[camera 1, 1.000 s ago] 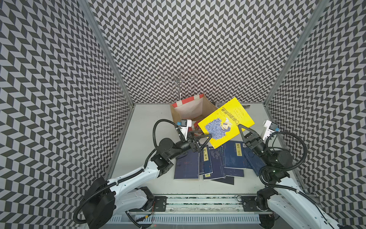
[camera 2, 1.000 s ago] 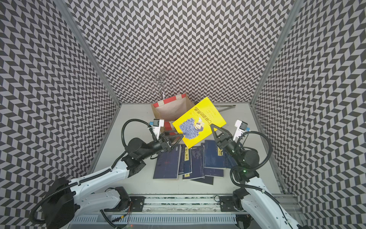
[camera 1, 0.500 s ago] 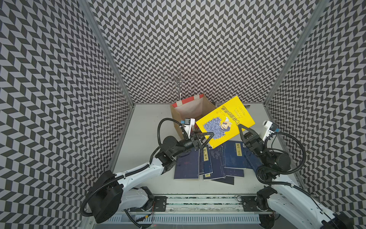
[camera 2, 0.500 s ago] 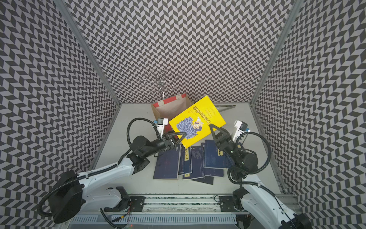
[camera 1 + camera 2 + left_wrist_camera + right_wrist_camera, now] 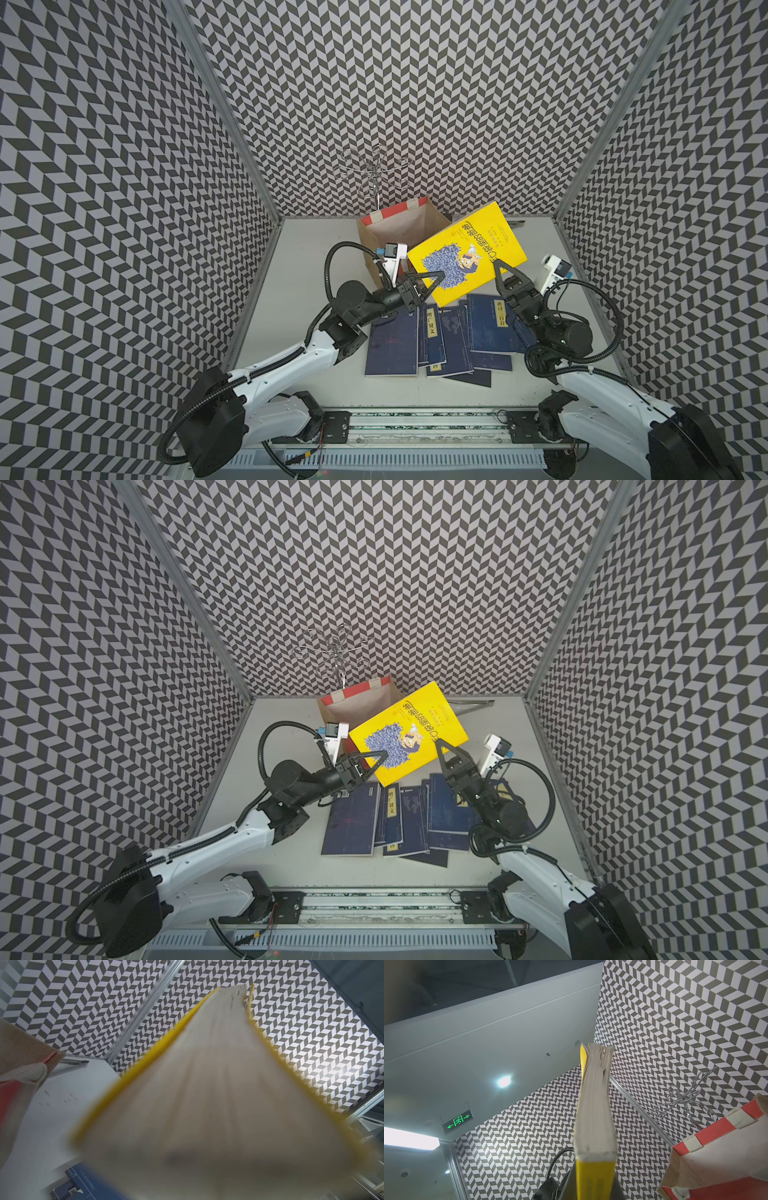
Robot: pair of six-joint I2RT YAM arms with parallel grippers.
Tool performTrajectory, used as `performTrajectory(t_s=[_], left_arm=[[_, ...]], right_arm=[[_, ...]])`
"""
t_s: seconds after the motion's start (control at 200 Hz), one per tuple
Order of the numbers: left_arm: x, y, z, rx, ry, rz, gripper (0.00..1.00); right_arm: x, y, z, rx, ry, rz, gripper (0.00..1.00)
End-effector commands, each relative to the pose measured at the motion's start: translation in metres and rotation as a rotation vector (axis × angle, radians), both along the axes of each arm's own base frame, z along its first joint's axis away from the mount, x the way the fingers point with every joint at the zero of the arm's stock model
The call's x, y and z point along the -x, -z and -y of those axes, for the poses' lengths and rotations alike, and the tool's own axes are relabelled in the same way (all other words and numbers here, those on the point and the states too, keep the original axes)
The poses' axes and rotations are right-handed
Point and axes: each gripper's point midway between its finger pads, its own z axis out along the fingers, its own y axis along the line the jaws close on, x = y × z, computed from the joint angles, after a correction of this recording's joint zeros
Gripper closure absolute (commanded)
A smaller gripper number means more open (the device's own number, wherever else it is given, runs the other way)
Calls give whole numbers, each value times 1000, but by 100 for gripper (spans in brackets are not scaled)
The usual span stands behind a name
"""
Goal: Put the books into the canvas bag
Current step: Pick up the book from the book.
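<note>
A bright yellow book [image 5: 465,253] [image 5: 409,735] hangs tilted in the air, its left part in front of the canvas bag [image 5: 392,212] [image 5: 357,692]. My right gripper [image 5: 496,262] [image 5: 595,1167] is shut on its lower right corner, with a finger on each side of the yellow spine. My left gripper [image 5: 440,275] [image 5: 384,754] is shut on the book's lower left edge. One finger lies on the cover and the other is hidden beneath. In the left wrist view the blurred page edge [image 5: 218,1095] hides the jaws. Several navy books [image 5: 457,336] [image 5: 399,816] lie overlapping on the table.
The bag stands open at the back, showing its white lining, red rim and tan side [image 5: 716,1157] [image 5: 22,1057]. A wire rack [image 5: 376,174] stands behind it. A metal tool [image 5: 473,704] lies at the back right. Patterned walls close in three sides.
My left gripper has reached forward to the yellow book and closed from wide open onto its lower left edge. The right gripper has kept its hold, and the book has barely moved.
</note>
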Motion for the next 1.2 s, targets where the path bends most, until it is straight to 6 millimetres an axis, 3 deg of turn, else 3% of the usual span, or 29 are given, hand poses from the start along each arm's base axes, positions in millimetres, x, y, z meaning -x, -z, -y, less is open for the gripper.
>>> performTrajectory(t_s=[0.0,0.065,0.11,0.205,0.315,0.531,0.681,0.891,1.077,1.137,1.197], left_arm=[[-27,-29,-34,-64,-168,37,100],[-39,-27,-53,-136,-218,37,100],[-46,-25,-67,-196,-255,42,100],[-53,-23,-92,-319,-300,75,100],[-50,-23,-105,-442,-290,129,100],[-27,-28,-105,-593,-202,284,100],[-10,-33,-103,-615,-152,392,100],[13,-31,-88,-575,13,459,100],[37,-28,-74,-569,124,515,100],[41,-24,-68,-585,147,518,100],[38,-18,-64,-614,143,507,100]], right_arm=[[3,-14,-2,23,0,77,70],[0,-12,-9,107,-41,105,39],[0,-11,-12,157,-76,133,27],[1,-5,-18,255,-154,183,12],[-15,10,-26,388,-193,171,0],[-32,31,-43,643,-201,198,1],[-27,35,-46,660,-214,203,1],[-15,48,-69,723,-296,225,1],[-5,47,-74,726,-325,260,0],[2,44,-76,719,-344,289,7],[12,39,-77,705,-375,324,25]])
